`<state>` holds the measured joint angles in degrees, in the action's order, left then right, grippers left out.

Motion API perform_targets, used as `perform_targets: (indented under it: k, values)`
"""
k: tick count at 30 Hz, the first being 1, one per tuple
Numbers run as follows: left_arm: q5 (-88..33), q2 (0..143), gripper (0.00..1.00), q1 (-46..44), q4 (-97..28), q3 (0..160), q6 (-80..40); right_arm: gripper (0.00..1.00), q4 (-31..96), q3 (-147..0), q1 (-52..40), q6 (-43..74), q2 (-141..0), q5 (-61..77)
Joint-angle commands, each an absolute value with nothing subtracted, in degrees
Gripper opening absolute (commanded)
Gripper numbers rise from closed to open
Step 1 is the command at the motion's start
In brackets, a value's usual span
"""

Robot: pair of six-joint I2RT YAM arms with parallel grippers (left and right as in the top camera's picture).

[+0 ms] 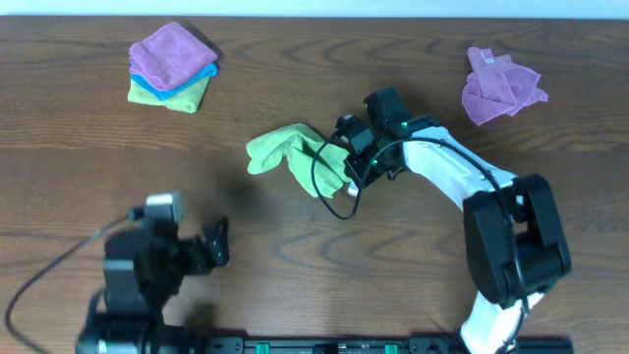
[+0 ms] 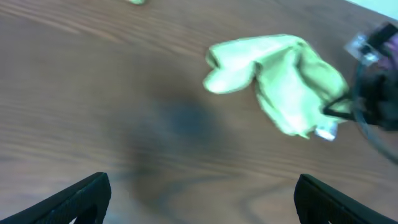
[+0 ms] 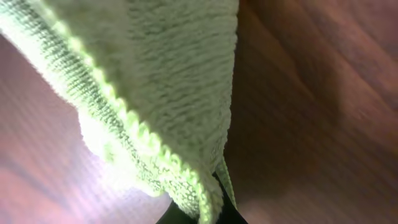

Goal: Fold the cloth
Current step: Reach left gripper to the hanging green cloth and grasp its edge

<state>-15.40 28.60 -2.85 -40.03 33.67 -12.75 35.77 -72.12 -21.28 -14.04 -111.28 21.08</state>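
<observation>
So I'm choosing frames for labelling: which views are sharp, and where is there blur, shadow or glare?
Overhead: evenly lit, the cloth clear. Left wrist: blurred, a dark shadow on the table beside the cloth. Right wrist: cloth weave crisp up close, pale glare on the table lower left.

**Right pincer [image 1: 346,160] clamped shut, left pincer [image 1: 216,242] standing wide open**
The white-and-black right arm [image 1: 462,182] reaches from its base at the lower right of the overhead view toward the middle. Its wrist is bent down and its fingers are closed on an edge of the light lime-green microfibre cloth [image 1: 293,147]. The black left arm [image 1: 138,270] is moving well above the table at the lower left, its two fingers [image 2: 81,198] spread and holding nothing.
</observation>
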Motion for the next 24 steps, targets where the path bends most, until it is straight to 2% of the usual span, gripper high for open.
perform_targets:
  k: [1,4,7,14,20,24]
  values:
    - [-27.33,40.75,0.95,-3.07,-39.59,40.86,-14.22,0.01,36.75,-72.05,-21.52,-12.21,-108.62,22.13]
    - [-32.08,49.39,0.96,-3.07,-35.31,42.92,-18.17,0.01,37.8,-72.05,-21.69,-11.92,-108.2,22.15]
    - [-37.15,58.35,0.95,-3.07,-28.14,42.92,-28.32,0.01,38.63,-72.05,-21.85,-11.51,-107.85,22.26]
    - [-50.78,74.54,0.95,-4.19,-13.17,42.87,-29.67,0.01,39.09,-72.05,-21.85,-11.16,-107.13,22.98]
    - [-52.14,85.89,0.95,-9.8,-6.28,42.85,-29.67,0.01,39.16,-72.07,-21.85,-11.03,-106.96,22.98]
    - [-51.16,91.61,0.96,-13.58,2.44,42.85,-34.24,0.01,39.22,-72.05,-21.82,-10.26,-106.91,23.0]
